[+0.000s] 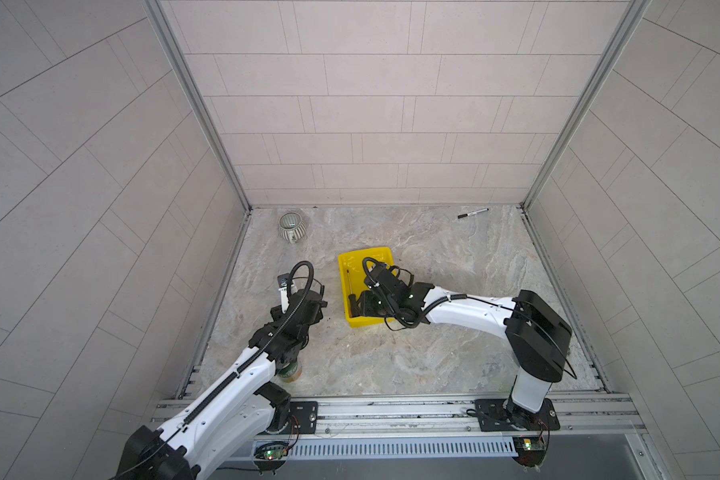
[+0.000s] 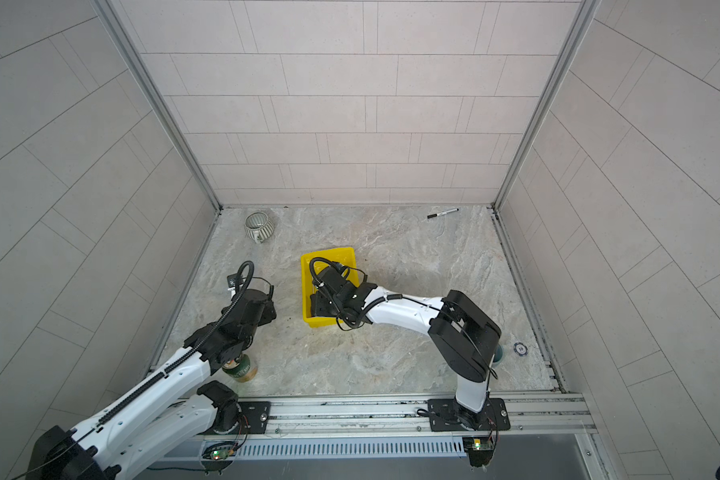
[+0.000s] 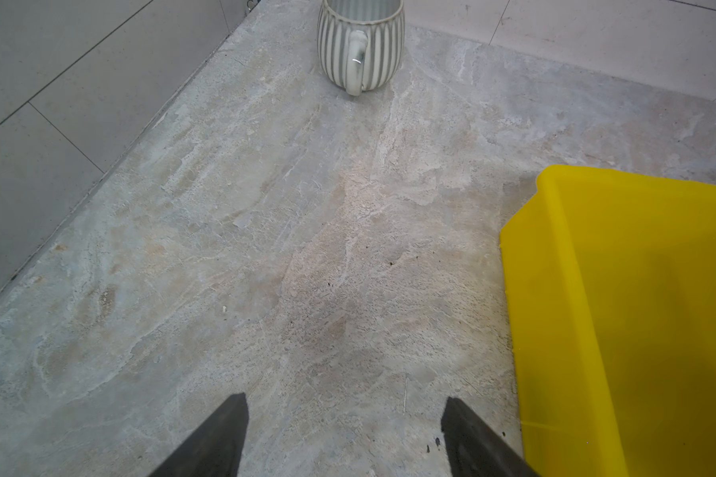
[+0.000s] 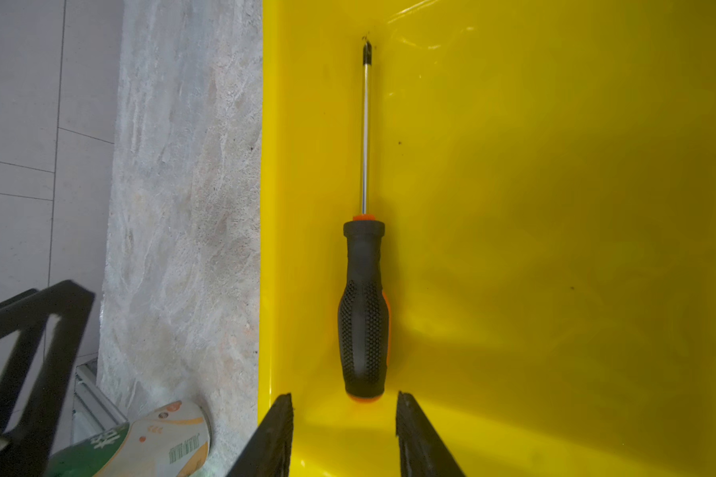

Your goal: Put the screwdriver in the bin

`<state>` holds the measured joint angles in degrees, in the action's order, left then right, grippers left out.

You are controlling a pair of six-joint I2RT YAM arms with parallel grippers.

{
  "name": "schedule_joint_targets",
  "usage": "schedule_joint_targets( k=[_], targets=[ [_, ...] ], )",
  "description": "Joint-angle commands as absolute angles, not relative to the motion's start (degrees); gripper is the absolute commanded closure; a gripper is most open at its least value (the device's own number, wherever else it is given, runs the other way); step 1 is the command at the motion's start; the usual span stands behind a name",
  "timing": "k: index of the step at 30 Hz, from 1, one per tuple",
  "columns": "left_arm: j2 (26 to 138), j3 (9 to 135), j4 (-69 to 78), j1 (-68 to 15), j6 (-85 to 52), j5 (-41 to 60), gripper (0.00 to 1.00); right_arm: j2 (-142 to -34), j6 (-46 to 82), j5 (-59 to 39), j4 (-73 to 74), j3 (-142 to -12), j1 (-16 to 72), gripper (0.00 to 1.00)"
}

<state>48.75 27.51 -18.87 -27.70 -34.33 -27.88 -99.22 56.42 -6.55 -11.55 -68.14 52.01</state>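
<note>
The right arm bends in from the counter's [image 1: 454,266] right side, its forearm reaching low over the near end of the bin [image 1: 344,266], with the right tool [image 4: 345,402] hanging just inside it. Its jaws stand parted and grip nothing; the butt of the screwdriver [image 4: 363,305] lies just beyond the tips, free of both. The left arm stretches forward along the left edge, and the left tool [image 3: 345,406] hovers above bare counter with its jaws apart and nothing between them.

The bin is a shallow, bright yellow tray near the middle of the counter, glossy inside. The screwdriver lies flat on its floor, close along one long wall, shaft pointing toward the far end. Nothing else shows in the bin.

The screwdriver has a black, dimpled handle with orange at the collar and butt, and a thin bright shaft ending in a dark tip.

A ribbed grey cup [image 1: 293,226] stands upright in the far left corner, and a marker pen [image 1: 473,213] lies near the far right corner.
</note>
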Motion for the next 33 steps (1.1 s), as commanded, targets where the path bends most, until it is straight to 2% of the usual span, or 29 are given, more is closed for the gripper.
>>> schedule_joint_targets(
  k=[1,4,7,8,10,13,15,19,26,33],
  targets=[
    [49.36,25.92,-14.74,-27.25,-32.72,-24.85,0.21,-90.34,52.2,-4.91,-15.25,-66.16,49.18,0.58],
    [49.34,25.31,-11.16,-27.25,-30.9,-20.65,0.18,-83.29,45.61,-0.18,-19.62,-62.86,46.33,0.58],
    [50.35,25.57,-7.41,-27.25,-29.77,-13.35,0.11,-75.53,38.94,10.0,-20.39,-55.51,43.82,0.58],
    [51.29,25.58,-5.37,-27.29,-29.96,-10.24,0.05,-72.68,37.23,11.89,-21.53,-53.27,42.17,0.57],
    [54.44,26.01,-1.76,-27.29,-30.65,-5.59,0.01,-66.91,34.94,14.47,-24.26,-48.97,39.06,0.57],
    [62.03,29.75,-0.43,-27.25,-32.07,-2.44,0.01,-56.8,33.9,16.09,-26.53,-42.23,34.52,0.55],
    [67.83,34.35,-1.97,-27.25,-32.27,-0.72,0.01,-49.71,34.25,15.61,-26.56,-37.99,32.28,0.51],
    [76.79,42.89,-5.77,-27.25,-30.5,1.5,0.01,-39.24,33.84,15.75,-25.81,-31.98,31.26,0.36],
    [88.45,52.64,-8.36,-27.28,-28.12,3.01,0.01,-34.88,33.53,16.29,-30.62,-32.41,30.65,0.33],
    [93.98,58.2,-7.93,-27.25,-27.73,6.96,0.01,-34.9,33.91,15.74,-30.72,-32.96,30.67,0.32]
  ],
)
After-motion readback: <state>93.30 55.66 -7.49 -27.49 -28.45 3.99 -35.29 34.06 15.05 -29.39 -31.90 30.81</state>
